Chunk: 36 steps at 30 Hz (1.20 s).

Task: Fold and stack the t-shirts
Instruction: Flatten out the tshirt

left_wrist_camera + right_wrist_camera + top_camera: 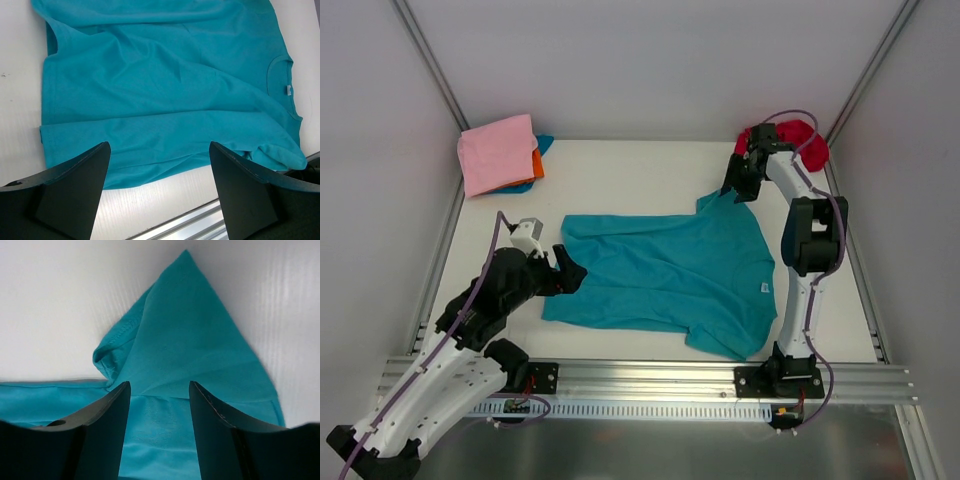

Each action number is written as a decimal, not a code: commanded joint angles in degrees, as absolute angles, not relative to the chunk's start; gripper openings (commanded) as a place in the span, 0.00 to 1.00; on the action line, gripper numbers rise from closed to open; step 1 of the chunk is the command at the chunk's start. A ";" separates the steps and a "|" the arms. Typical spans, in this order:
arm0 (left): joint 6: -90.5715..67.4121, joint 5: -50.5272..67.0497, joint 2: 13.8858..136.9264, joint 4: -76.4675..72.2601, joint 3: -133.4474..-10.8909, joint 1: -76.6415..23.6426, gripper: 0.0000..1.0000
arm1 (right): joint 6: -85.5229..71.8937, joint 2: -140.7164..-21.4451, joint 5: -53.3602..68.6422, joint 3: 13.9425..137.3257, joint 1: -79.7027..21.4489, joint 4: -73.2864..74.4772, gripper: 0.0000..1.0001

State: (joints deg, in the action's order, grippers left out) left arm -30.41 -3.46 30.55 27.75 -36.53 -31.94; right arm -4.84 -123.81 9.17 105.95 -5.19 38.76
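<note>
A teal t-shirt (pixel 670 275) lies spread flat on the white table, its neck with a small white label (pixel 761 287) toward the right. My left gripper (pixel 570 272) hovers at the shirt's left hem, open, with bare table and the cloth edge (pixel 150 165) below its fingers. My right gripper (pixel 738 188) is over the far sleeve (pixel 185 340), which is bunched into a point. Its jaws stand apart, cloth lying under and between them, not pinched. A pink t-shirt (pixel 498 152) lies folded on orange and blue ones at the back left. A red t-shirt (pixel 790 135) is crumpled at the back right.
An aluminium rail (pixel 650 375) runs along the near edge and carries both arm bases. White walls with metal posts close in the left, right and back. The right arm stretches along the table's right side.
</note>
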 commanded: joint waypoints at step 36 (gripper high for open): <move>-28.48 -4.22 32.08 29.97 -41.13 -32.43 0.82 | -6.42 -109.23 7.91 88.84 -3.78 46.40 0.55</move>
